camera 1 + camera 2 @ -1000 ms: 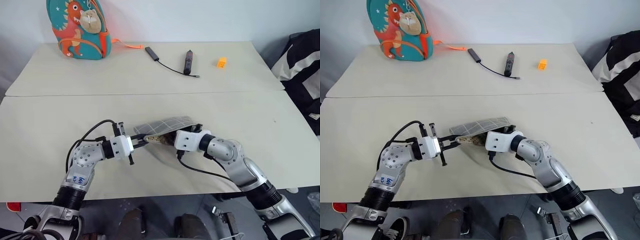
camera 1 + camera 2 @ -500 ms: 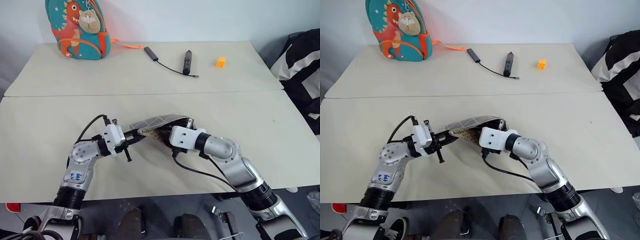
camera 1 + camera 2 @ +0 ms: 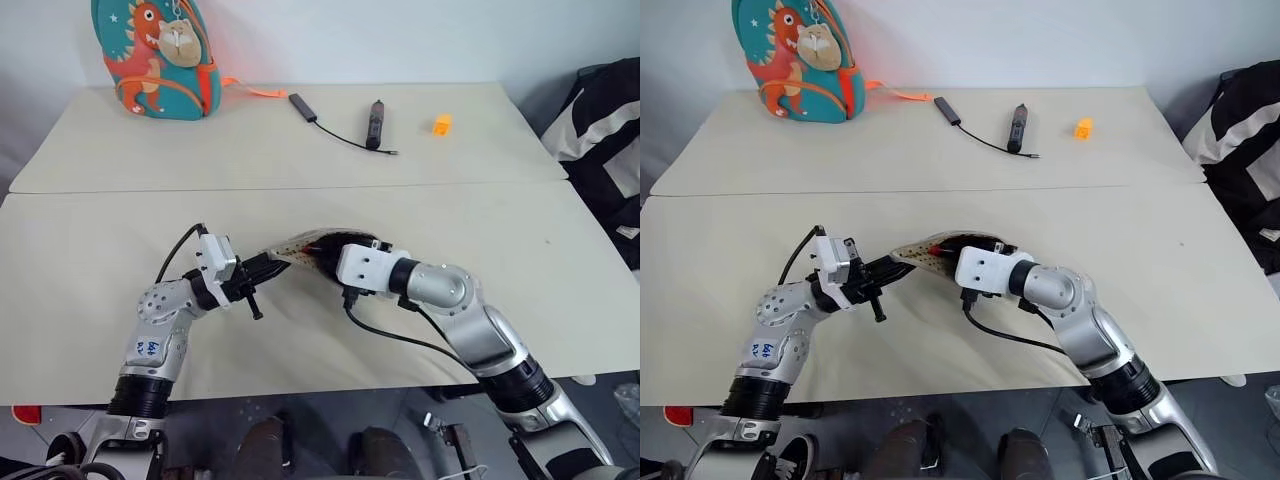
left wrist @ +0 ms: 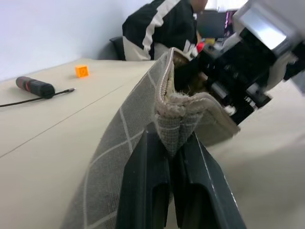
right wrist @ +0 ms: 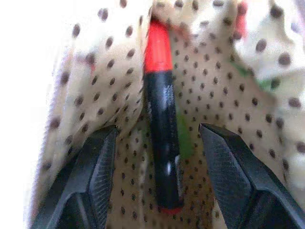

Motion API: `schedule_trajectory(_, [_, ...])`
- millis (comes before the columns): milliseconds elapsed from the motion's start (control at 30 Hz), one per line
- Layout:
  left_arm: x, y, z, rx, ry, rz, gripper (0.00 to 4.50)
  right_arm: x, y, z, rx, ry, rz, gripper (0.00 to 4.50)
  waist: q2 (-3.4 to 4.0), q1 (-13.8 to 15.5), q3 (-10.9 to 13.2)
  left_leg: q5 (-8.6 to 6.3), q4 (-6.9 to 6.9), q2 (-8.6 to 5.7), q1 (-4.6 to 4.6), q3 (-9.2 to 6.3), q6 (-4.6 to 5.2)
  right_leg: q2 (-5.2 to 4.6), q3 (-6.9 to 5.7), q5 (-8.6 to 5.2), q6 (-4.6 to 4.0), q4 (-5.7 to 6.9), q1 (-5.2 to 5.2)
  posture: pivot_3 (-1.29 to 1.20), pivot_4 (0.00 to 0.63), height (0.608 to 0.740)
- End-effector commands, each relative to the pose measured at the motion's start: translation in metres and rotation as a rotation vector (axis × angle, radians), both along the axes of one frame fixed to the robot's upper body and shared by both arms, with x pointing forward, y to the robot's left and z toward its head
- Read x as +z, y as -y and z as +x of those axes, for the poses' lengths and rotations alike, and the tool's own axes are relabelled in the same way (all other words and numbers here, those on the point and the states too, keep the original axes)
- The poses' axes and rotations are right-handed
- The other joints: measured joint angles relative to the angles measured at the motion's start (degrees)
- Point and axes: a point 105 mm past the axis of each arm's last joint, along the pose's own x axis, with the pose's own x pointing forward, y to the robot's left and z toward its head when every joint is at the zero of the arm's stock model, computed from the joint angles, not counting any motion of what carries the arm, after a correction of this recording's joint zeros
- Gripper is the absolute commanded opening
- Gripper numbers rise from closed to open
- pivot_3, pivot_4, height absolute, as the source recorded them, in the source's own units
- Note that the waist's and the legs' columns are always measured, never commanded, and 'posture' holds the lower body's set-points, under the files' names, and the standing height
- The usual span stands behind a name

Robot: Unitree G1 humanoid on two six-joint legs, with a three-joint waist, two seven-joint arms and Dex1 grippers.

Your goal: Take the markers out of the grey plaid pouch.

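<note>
While the left gripper (image 4: 172,183) pinches the pouch's (image 3: 300,243) left rim on the near table (image 3: 90,260), the right gripper (image 5: 159,162) sits inside it, jaws spread around a red marker (image 5: 159,119), green beside it. Backpack (image 3: 155,55) stands far left.

I stand in what looks like a plain test room or lab. Two bare beige counters (image 3: 480,230) are pushed together against a blank pale wall (image 3: 400,40). On the far counter lie a few odd things: a dinosaur backpack (image 3: 155,58), a dark stick with a cable (image 3: 374,123), an orange block (image 3: 441,124). A black-and-white jacket (image 3: 608,140) is draped at my right.
</note>
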Motion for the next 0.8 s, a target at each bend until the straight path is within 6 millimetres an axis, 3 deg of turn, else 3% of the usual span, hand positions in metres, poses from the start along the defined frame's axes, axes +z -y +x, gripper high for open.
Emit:
schedule_trajectory(33, [0.02,0.003,-0.003,-0.04,0.018,-0.089,0.0,-0.006,-0.005,0.002,0.003,-0.025,-0.041,2.84,0.0,0.03,0.0,0.0,0.0,0.0,0.0,-0.01,0.0,0.0,0.0,0.0,0.0,-0.01,0.0,0.0,0.15,0.74])
schedule_trajectory(333, [0.011,-0.005,0.001,-0.085,-0.084,-0.155,0.0,0.011,-0.02,0.012,-0.031,-0.069,0.005,2.84,0.0,0.01,0.0,0.0,0.02,0.0,0.0,-0.01,-0.01,0.02,-0.01,0.0,0.0,0.02,-0.01,0.0,0.15,0.74])
schedule_trajectory(567, [0.007,0.006,-0.006,-0.166,-0.119,-0.145,0.0,-0.008,-0.021,0.018,-0.062,-0.074,-0.102,2.84,0.0,0.0,0.0,0.0,0.01,-0.01,-0.01,0.0,0.0,0.02,0.0,0.0,0.0,0.01,-0.01,0.0,0.15,0.74])
schedule_trajectory(800, [0.008,0.017,-0.017,-0.239,-0.12,-0.127,0.0,-0.016,-0.024,0.028,-0.114,-0.05,-0.071,2.84,0.0,-0.01,0.0,0.0,0.01,-0.01,-0.01,0.0,-0.01,0.02,0.02,0.0,0.0,0.02,-0.02,0.0,0.15,0.74])
